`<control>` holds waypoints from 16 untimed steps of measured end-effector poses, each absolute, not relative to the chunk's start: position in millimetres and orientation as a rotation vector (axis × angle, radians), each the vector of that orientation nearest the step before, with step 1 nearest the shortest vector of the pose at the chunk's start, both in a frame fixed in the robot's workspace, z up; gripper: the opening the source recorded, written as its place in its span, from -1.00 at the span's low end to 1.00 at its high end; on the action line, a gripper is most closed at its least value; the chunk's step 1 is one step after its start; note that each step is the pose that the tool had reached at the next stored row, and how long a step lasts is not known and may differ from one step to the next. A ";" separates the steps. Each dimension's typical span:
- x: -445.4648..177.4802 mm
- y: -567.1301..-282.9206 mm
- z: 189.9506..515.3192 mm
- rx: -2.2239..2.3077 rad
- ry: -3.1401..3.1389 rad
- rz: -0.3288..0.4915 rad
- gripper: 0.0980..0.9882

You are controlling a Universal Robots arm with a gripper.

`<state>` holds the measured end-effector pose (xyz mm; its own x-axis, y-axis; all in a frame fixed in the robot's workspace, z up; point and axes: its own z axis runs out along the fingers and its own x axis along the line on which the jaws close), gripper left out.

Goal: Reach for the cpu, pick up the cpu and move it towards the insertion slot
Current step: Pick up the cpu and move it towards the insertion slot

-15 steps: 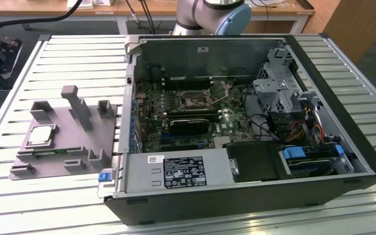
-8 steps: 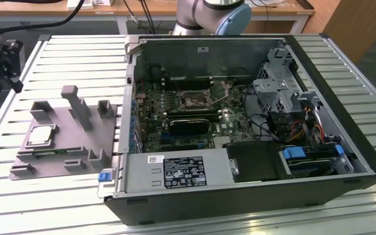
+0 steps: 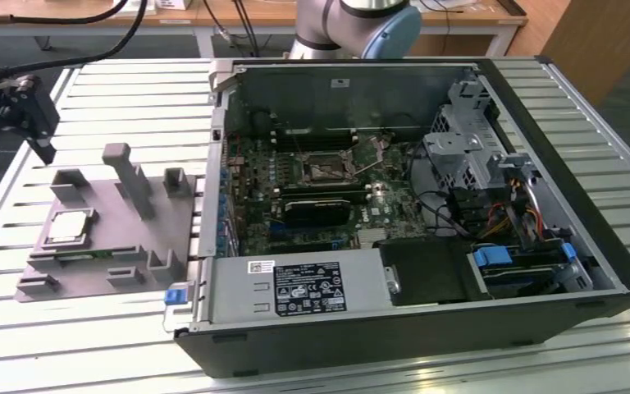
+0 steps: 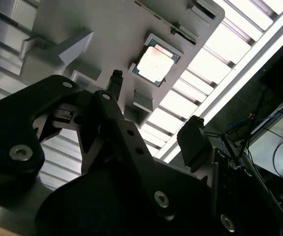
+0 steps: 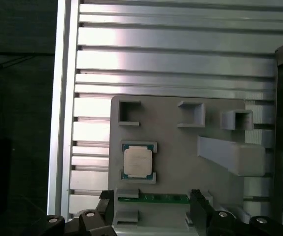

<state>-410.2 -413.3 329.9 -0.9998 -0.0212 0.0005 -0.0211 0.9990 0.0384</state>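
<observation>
Exterior view: cpu (image 3: pixel 69 226) lay flat in a recess of the grey tray (image 3: pixel 118 246) on the table (image 3: pixel 129 90), well apart from the insertion slot (image 3: pixel 324 168) inside the computer case (image 3: pixel 403 345). Hand (image 5: pixel 151 195) hovered over the tray, fingers spread, empty. Reach step, I judged; it wanted the fingers centred either side of the chip and a square descent.

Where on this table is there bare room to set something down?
In the exterior view, bare slats lie beyond the grey tray and in front of it. Crowded: the posts around the cpu, and inside the computer case.
</observation>
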 end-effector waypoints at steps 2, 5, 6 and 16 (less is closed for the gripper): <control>-410.3 -414.1 326.1 0.033 -3.140 -0.060 0.49; -410.3 -414.6 320.7 0.033 -3.140 -0.060 0.49; -410.3 -414.8 318.9 0.033 -3.140 -0.060 0.49; -410.5 -416.6 300.7 0.033 -3.136 -0.060 0.49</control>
